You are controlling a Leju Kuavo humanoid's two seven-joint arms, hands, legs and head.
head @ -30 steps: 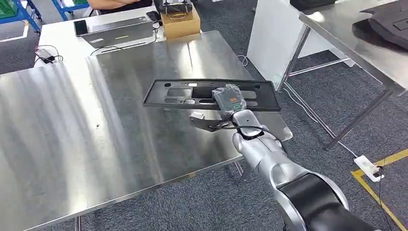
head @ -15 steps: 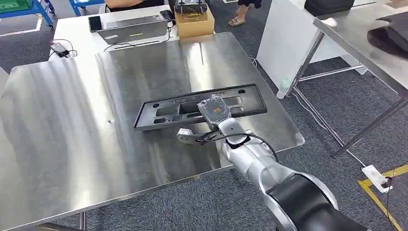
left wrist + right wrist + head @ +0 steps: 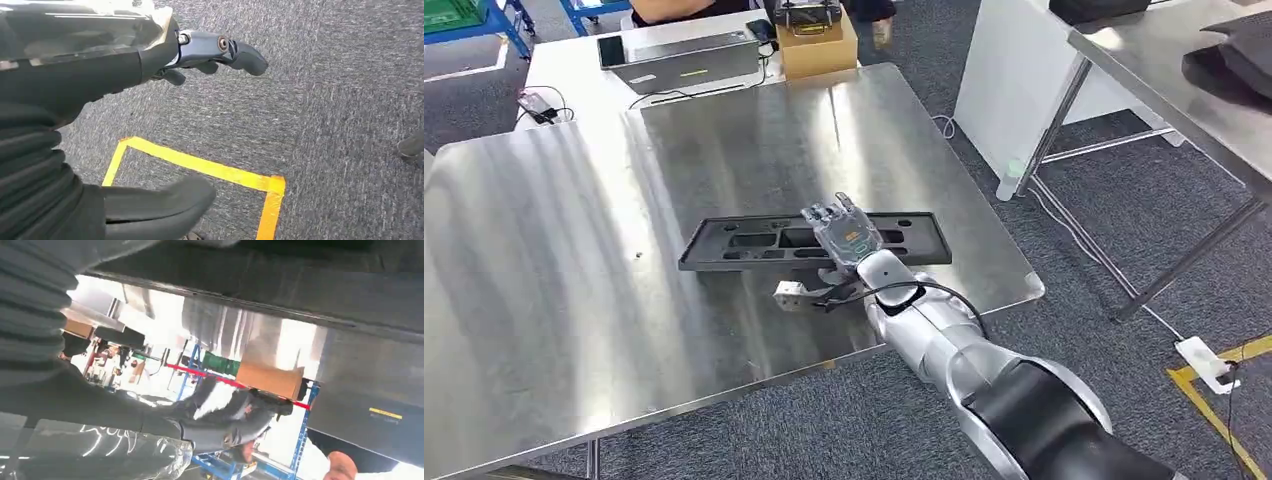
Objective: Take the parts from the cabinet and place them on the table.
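Placement looks close to done: the right hand (image 3: 844, 232) has opened over the middle of the long black part (image 3: 754, 243), which stretches out to either side of the hand and has the steel table (image 3: 574, 250) below it; whether it rests there I cannot tell. Letting go is done. The left hand (image 3: 200, 55) hangs over carpet, fingers apart, holding nothing. No cabinet is visible, so remaining parts cannot be judged.
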